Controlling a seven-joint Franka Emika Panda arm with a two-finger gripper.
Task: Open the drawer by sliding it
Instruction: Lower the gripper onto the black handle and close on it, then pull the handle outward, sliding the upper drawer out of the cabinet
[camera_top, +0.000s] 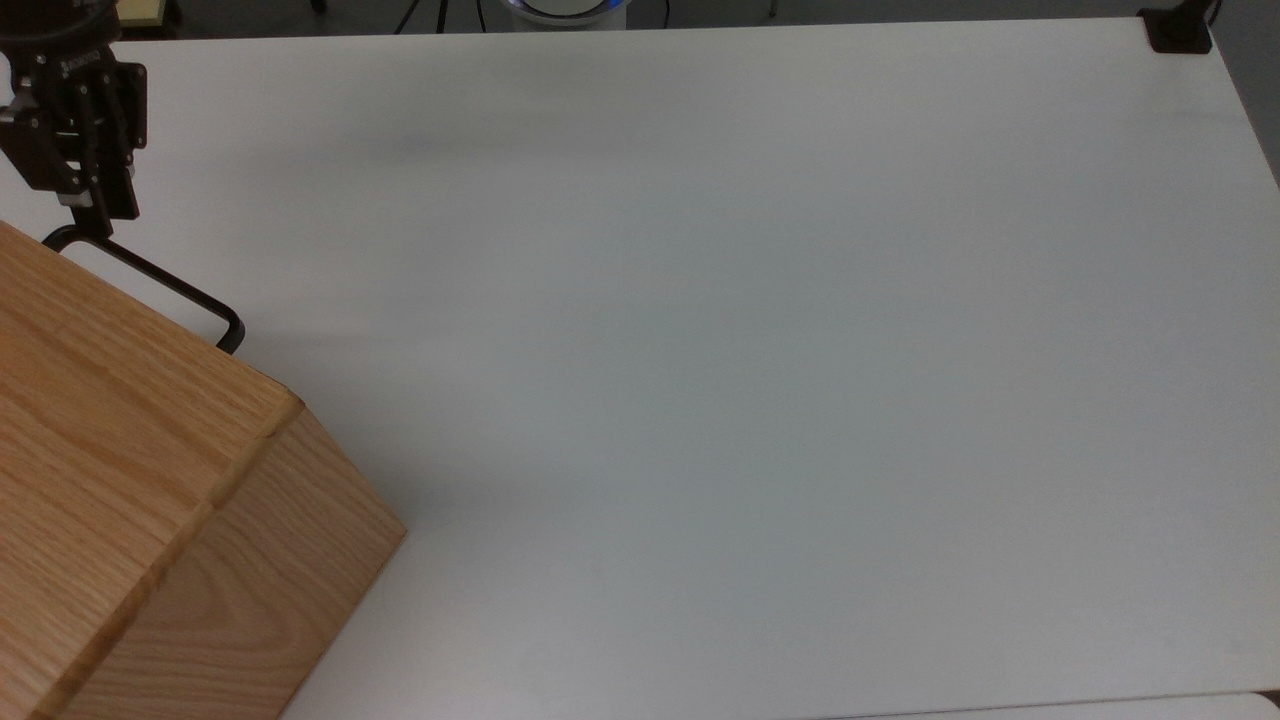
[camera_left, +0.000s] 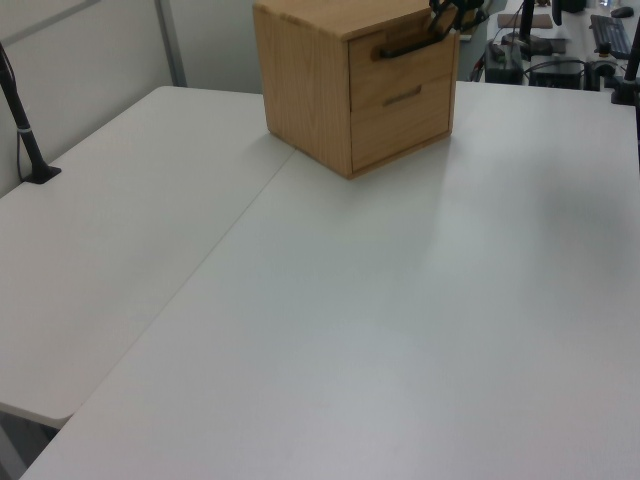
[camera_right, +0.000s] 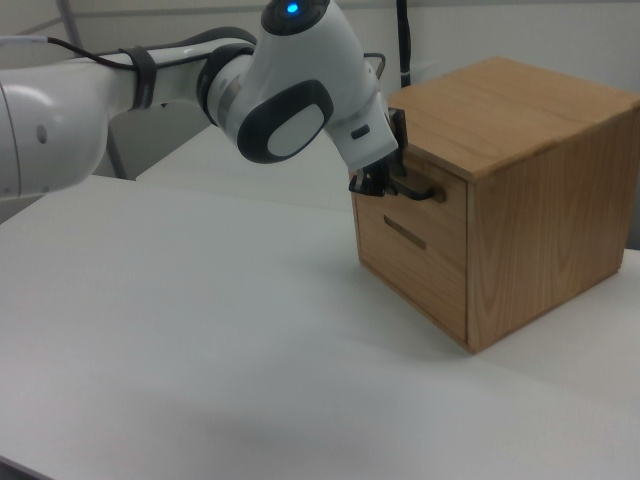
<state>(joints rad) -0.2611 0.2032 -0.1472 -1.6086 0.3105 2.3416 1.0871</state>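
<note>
We see a broad white rectangular table (camera_top: 760, 330) bearing a light oak wooden cabinet (camera_top: 120, 480) at the top view's lower left, its base resting on the tabletop.

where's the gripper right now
The gripper sits at the top view's far left, right at the end of the black handle on the closed drawer, above the table.

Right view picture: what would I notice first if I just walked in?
Probably the big white robot arm reaching in from the right view's left. Its gripper is at the thin black metal handle of the top drawer in the light oak wooden cabinet on the white table.
</note>
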